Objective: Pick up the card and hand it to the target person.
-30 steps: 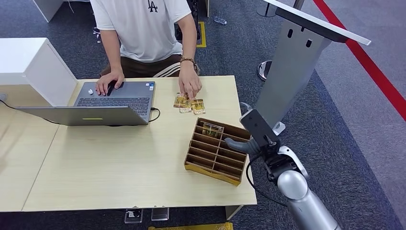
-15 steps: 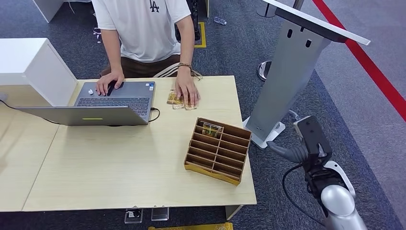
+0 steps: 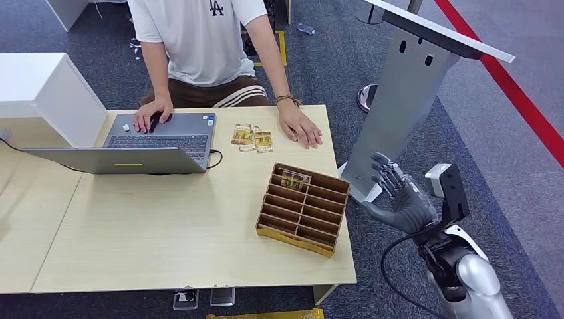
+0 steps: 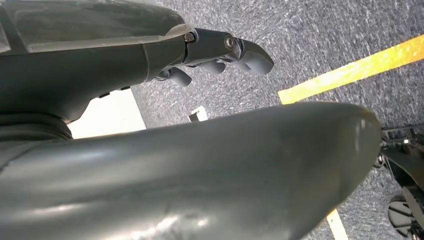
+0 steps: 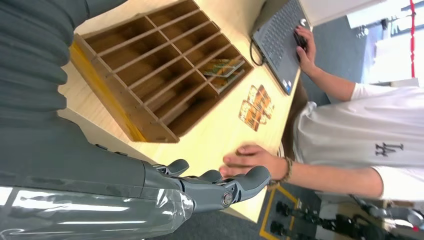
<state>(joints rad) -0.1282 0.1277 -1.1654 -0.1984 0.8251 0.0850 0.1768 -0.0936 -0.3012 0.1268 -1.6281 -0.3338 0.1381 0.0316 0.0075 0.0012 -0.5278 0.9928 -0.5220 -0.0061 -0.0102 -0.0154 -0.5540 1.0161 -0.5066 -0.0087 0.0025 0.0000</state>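
**Empty right hand off the table; one card waits in the organiser**

The right hand has its fingers spread and holds nothing, hovering beyond the table edge, at three o'clock from the wooden organiser. The left hand hangs over carpet, fingers curled loosely; whether they close on anything I cannot tell.

A card lies in the organiser's compartment at twelve o'clock. Three more cards lie at eleven o'clock, near the person's hand.

Judged step: between deliveries. Next calls for reaching into that compartment and pinching the card.

The light wooden table carries a laptop; grey carpet, a grey stand.
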